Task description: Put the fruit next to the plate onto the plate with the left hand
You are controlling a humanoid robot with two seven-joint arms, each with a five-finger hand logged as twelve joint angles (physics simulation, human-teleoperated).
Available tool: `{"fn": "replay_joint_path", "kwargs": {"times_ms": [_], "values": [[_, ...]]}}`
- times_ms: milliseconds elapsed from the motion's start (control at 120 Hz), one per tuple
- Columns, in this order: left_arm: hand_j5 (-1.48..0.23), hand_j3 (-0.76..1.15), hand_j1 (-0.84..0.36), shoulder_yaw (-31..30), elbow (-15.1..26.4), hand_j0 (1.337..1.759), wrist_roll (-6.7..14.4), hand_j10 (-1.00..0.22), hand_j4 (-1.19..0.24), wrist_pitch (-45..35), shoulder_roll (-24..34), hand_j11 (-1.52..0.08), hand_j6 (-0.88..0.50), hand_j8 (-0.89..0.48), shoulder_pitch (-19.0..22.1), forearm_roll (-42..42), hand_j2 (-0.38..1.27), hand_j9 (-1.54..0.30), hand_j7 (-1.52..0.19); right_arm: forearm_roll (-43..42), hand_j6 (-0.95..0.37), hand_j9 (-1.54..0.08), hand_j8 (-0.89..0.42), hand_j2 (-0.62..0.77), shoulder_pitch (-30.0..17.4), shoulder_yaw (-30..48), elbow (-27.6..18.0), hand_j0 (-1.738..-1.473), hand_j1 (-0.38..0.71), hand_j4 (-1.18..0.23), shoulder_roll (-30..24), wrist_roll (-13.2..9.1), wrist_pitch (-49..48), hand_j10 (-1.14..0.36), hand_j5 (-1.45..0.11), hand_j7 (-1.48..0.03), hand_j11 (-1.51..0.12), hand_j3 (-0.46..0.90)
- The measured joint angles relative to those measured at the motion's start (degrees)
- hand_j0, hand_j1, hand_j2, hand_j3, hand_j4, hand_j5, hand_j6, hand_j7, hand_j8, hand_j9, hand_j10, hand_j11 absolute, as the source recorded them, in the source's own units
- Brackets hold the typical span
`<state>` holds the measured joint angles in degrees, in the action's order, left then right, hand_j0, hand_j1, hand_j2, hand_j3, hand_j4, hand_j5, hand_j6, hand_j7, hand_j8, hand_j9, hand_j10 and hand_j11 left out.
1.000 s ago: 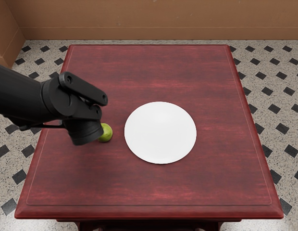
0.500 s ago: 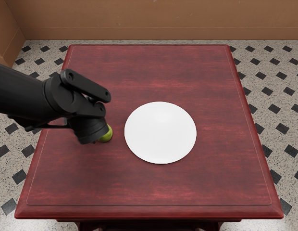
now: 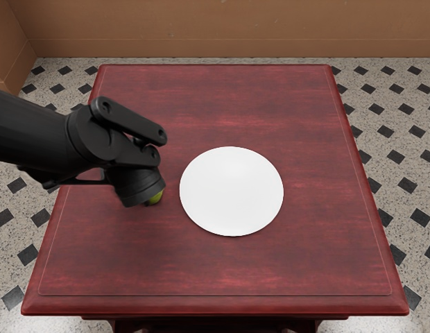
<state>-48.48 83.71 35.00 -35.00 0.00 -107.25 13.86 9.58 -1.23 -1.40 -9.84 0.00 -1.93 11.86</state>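
Sliding rightward, the black left hand (image 3: pixel 135 179) now covers the small round green fruit (image 3: pixel 157 198) — a sliver shows just left of the round white plate (image 3: pixel 231 191) — its grip cannot be told.

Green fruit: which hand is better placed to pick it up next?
Left. The left hand is right over the green fruit, mostly covering it, just left of the white plate. The right arm is not in view.
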Motion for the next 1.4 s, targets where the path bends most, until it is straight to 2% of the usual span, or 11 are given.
{"fn": "replay_joint_path", "kwargs": {"times_ms": [167, 767, 1283, 1400], "values": [[-0.32, 0.0, 0.05, 1.5, -0.75, 1.658, 0.0, -0.25, -0.25, 0.0, 0.0, -0.32, -0.25, -0.25, 1.92, -0.36, 0.05, -0.32, -0.32, 0.0, -0.04, -0.05, -0.04, -0.01, 0.0, 0.0, 0.0, -1.658, -0.31, -0.04, 0.0, 0.0, 0.0, -0.04, -0.05, -0.05, -0.05, 0.0], [-0.47, 0.0, -0.07, 0.05, -2.11, 1.658, 0.0, -0.36, -0.36, 0.01, 0.0, -0.47, -0.36, -0.36, 1.96, -0.75, 0.11, -0.47, -0.47, 0.0, -0.04, -0.05, -0.04, -0.01, 0.34, 0.01, 0.0, -1.658, -0.31, -0.04, 0.0, 0.0, -0.04, -0.04, -0.05, -0.05, -0.05, 0.0], [-0.5, 0.0, -0.11, 2.97, -1.19, 1.658, 0.0, -0.38, -0.38, 0.0, 0.0, -0.5, -0.38, -0.38, 1.96, -0.78, 0.09, -0.5, -0.5, 0.0, -0.04, -0.05, -0.04, -0.01, 0.48, 0.0, 0.0, -1.658, -0.31, -0.04, 0.0, 0.01, -0.05, -0.04, -0.05, -0.05, -0.05, 0.0], [-0.51, 0.0, -0.12, 3.06, -0.95, 1.658, 0.0, -0.39, -0.39, 0.0, 0.0, -0.51, -0.39, -0.39, 2.98, -0.82, 0.08, -0.51, -0.51, 0.0, -0.04, -0.05, -0.04, -0.01, 0.51, 0.0, 0.0, -1.658, -0.31, -0.04, 0.0, 0.03, -0.02, -0.04, -0.05, -0.05, -0.05, 0.0]]}}
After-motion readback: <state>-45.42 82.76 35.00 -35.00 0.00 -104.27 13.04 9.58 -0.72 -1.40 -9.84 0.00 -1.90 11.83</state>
